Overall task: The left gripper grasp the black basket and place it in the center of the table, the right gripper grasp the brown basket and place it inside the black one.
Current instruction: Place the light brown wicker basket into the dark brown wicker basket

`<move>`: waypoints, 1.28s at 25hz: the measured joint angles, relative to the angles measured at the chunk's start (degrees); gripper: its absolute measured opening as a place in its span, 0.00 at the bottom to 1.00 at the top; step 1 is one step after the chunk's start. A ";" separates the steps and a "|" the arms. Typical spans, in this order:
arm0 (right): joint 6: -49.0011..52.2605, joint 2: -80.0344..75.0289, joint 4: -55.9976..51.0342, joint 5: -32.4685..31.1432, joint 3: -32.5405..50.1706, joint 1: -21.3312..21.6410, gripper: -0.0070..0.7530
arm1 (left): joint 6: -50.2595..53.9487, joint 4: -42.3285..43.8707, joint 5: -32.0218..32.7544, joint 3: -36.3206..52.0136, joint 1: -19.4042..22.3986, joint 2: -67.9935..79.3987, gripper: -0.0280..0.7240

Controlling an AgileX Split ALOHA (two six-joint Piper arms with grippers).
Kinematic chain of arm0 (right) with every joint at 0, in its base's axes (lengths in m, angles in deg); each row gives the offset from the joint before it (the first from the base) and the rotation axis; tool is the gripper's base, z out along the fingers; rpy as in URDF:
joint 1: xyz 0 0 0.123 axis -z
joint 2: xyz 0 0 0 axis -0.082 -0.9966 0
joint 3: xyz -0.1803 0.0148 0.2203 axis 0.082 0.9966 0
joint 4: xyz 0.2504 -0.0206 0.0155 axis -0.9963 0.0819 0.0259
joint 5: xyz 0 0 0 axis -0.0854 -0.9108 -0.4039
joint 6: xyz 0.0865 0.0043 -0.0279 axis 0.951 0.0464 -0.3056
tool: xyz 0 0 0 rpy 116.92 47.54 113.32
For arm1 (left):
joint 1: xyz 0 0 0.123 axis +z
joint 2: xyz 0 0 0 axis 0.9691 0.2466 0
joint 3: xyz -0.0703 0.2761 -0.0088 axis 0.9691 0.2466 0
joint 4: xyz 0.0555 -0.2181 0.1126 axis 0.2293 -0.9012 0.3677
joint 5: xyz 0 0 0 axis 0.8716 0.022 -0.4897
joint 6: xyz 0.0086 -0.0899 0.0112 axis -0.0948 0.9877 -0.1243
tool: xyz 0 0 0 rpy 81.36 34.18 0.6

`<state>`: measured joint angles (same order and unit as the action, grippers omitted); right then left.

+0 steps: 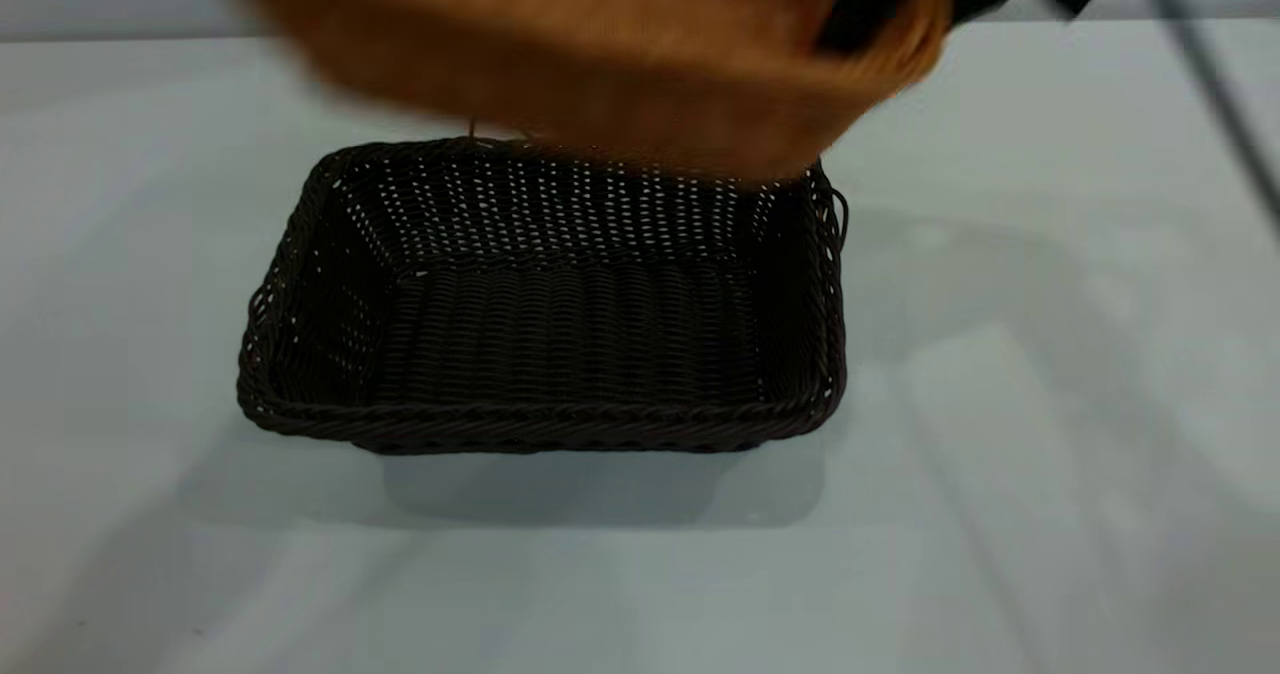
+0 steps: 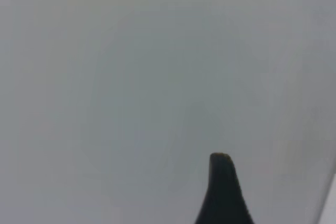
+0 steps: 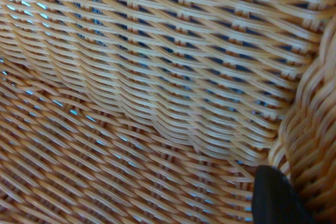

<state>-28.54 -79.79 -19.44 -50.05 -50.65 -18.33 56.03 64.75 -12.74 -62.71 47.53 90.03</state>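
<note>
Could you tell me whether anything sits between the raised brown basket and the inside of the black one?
Nothing visible does: the black basket lies empty on the table, with the brown basket held above its far rim.

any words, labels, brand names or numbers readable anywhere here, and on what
None: no text, label, brand or number can be read in any view.
The black basket shows only dark weave and a braided rim.
The brown basket, held in the air by the right gripper, shows only orange-tan weave.
The table is plain white, without markings.
The left gripper shows one plain dark fingertip over bare table.
</note>
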 joint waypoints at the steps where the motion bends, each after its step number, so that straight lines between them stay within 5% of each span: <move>1: 0.00 0.00 0.12 -0.08 1.18 -1.56 0.15 | 0.00 0.00 0.05 0.00 0.00 -0.41 0.67; 6: -1.27 0.00 1.10 2.38 6.79 -5.65 0.15 | 0.00 0.00 0.91 0.04 0.00 -0.65 0.67; 12: -0.42 -0.33 0.59 12.10 8.23 -5.79 0.15 | 0.25 -0.06 1.17 0.04 0.00 -0.65 0.67; 21: -0.42 -7.82 -0.50 8.98 8.23 -5.79 0.15 | 0.25 -0.06 1.24 0.04 0.00 -0.65 0.67; 32: -1.28 -9.48 -0.46 17.18 7.39 -5.79 0.15 | 0.25 -0.06 1.29 0.04 0.00 -0.65 0.67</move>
<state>-29.81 -89.27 -19.90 -32.87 -43.26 -24.12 56.28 64.69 -11.45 -62.67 47.53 89.38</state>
